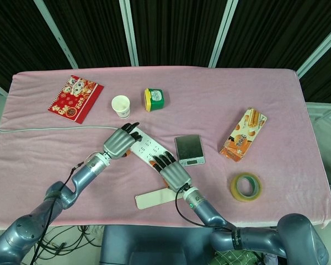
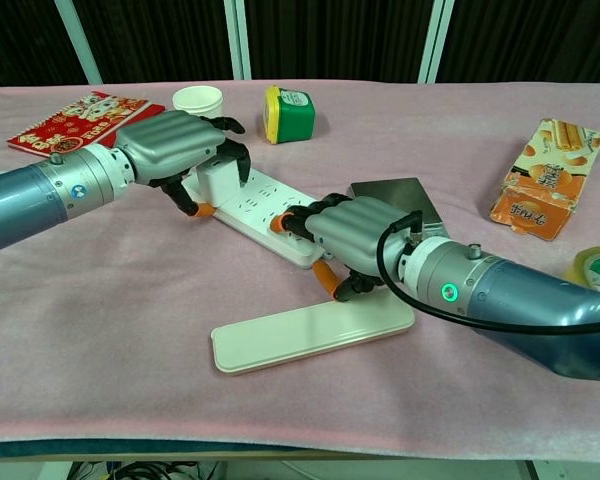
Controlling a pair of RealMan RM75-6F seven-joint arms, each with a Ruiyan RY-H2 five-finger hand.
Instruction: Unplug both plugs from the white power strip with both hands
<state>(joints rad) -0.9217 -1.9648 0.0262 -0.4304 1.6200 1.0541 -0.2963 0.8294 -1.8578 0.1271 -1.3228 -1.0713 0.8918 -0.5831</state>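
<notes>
The white power strip [image 1: 148, 147] [image 2: 265, 200] lies diagonally in the middle of the pink cloth. My left hand [image 1: 120, 142] [image 2: 170, 145] sits at the strip's far end, its fingers curled around a white block-shaped plug [image 2: 218, 180] that stands upright in the strip. My right hand [image 1: 174, 174] [image 2: 355, 235] covers the near end, fingers bent over the top and thumb against the near side. Whatever plug sits under that hand is hidden.
A flat white case [image 2: 310, 335] lies just in front of my right hand. A small metal scale [image 1: 189, 149] is right of the strip. Further off are a paper cup [image 1: 121, 105], a green tub [image 1: 154, 99], a red booklet [image 1: 75, 97], a snack box [image 1: 243, 134] and a tape roll [image 1: 246, 186].
</notes>
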